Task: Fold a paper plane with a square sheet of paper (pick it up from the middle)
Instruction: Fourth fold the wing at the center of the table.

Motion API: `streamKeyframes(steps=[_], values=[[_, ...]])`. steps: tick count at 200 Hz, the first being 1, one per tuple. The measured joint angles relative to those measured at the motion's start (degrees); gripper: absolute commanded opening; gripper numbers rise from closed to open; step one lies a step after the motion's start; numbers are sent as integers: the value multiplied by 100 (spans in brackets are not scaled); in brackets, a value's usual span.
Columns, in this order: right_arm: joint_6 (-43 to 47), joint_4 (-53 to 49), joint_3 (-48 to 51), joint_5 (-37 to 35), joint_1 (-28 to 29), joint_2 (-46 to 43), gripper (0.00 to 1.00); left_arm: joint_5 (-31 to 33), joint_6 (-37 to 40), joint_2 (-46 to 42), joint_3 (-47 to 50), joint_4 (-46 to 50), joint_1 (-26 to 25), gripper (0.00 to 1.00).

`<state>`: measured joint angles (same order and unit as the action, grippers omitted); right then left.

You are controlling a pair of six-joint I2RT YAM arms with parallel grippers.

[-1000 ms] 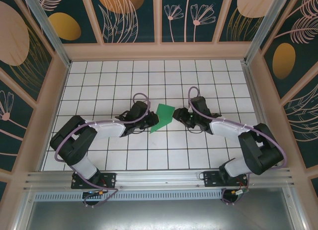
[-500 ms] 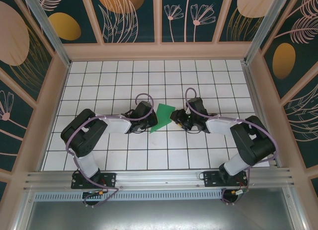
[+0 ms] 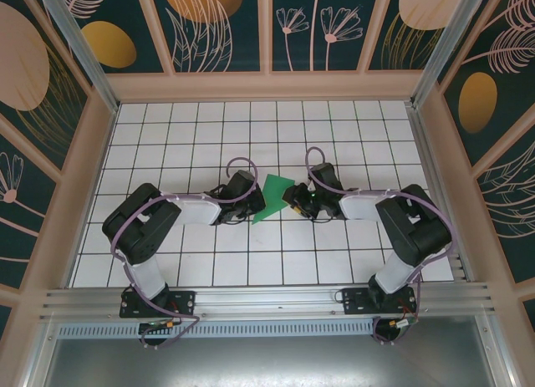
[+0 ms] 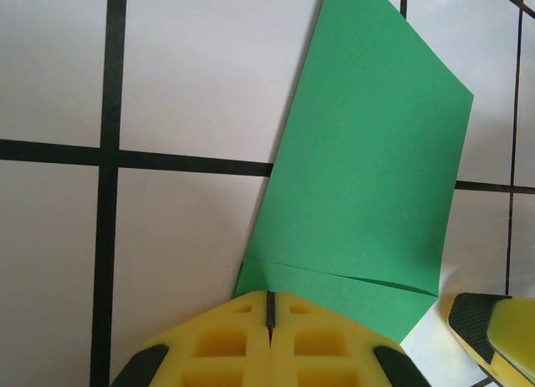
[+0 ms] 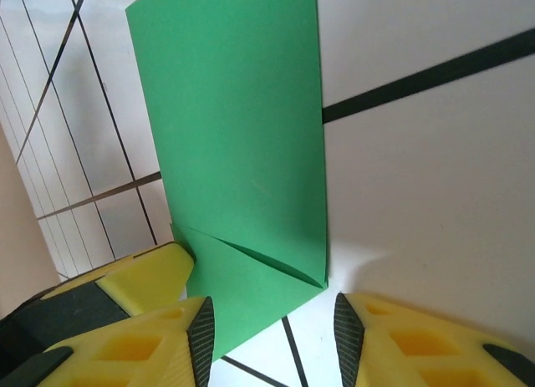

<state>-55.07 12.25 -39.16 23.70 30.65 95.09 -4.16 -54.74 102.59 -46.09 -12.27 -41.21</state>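
One thin, likely floppy folded green sheet (image 4: 368,178): grab edges, lightly; left gripper (image 4: 270,305) pressed together at its edge, right gripper (image 5: 273,320) spread astride a corner.

The right arm (image 3: 359,207) has brought its jaws left to the green paper (image 3: 273,197), perhaps touching it.

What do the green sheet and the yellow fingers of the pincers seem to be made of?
Green sheet: thin matte paper, likely; it holds a sharp crease. Yellow fingers: probably moulded plastic or rubber, matte, with square hollow cells.
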Motion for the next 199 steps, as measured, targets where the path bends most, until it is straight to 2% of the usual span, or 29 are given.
streamKeyframes(steps=[87, 199], values=[[7, -101, -369, -4, 0, 249, 43, -26, -68, 13, 0, -33, 0, 0], [-83, -927, -723, -264, 199, 330, 45, -46, -87, 35, -2, -87, 0, 0]])
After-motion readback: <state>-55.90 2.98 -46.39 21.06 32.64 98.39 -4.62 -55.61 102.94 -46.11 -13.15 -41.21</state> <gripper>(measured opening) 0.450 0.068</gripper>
